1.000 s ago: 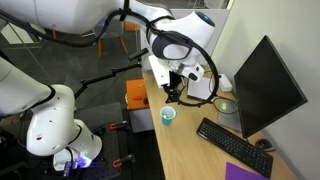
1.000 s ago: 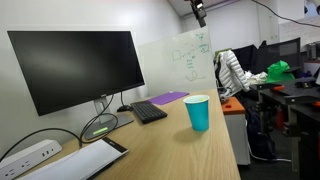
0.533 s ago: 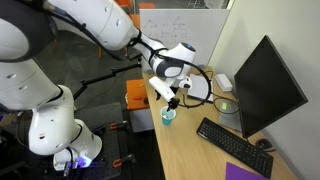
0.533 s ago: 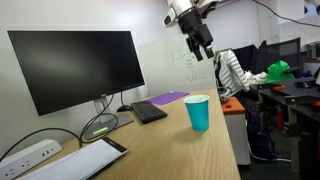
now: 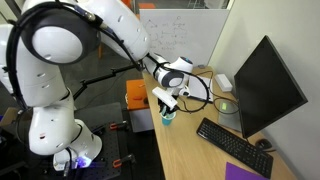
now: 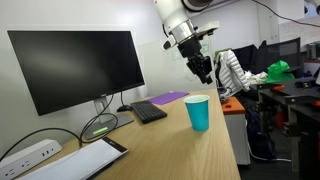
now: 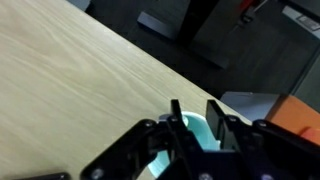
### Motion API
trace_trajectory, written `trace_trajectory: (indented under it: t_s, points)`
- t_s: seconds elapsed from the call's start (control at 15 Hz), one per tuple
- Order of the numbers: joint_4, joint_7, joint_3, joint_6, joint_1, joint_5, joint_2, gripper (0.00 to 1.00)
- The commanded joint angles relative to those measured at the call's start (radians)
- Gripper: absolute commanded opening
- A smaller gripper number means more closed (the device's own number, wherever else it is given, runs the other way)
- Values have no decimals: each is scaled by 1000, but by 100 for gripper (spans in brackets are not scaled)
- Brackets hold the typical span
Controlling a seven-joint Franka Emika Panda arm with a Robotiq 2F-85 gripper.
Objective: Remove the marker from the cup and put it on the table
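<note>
The small teal cup point(image 5: 167, 116) point(image 6: 198, 114) stands near the edge of the light-wood table point(image 5: 190, 150) point(image 6: 160, 150). In both exterior views my gripper point(image 5: 170, 103) point(image 6: 206, 75) hangs just above the cup, pointing down at it. In the wrist view the two dark fingers point(image 7: 215, 115) stand a narrow gap apart, and the cup's pale inside point(image 7: 196, 130) shows between and below them over the table point(image 7: 70, 70). Nothing else shows between the fingers. The marker is not visible in any view.
A black monitor point(image 5: 262, 85) point(image 6: 75, 68) and keyboard point(image 5: 232, 145) point(image 6: 148, 111) stand further along the table, with a purple notebook point(image 5: 245, 172) beyond. A flat green sticker point(image 5: 225, 104) lies on the monitor's stand. An orange stand point(image 5: 137, 95) sits beside the table's edge.
The arm has swung down from high above, bringing the gripper to just over the cup. Its fingers have drawn closer together.
</note>
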Motion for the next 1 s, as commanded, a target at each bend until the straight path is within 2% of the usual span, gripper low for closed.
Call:
trace_trajectory:
  t_s: [0.0, 0.07, 0.33, 0.53, 0.87, 0.93]
  points:
    - [57, 15, 11, -1, 0, -38, 60, 20]
    - [72, 15, 14, -5, 1, -41, 75, 17]
    - [134, 34, 15, -13, 9, -63, 139, 28]
    - [176, 40, 16, -23, 16, -69, 185, 29]
    - [229, 59, 17, -42, 32, -68, 251, 50]
    - [235, 66, 17, -44, 35, -69, 260, 48]
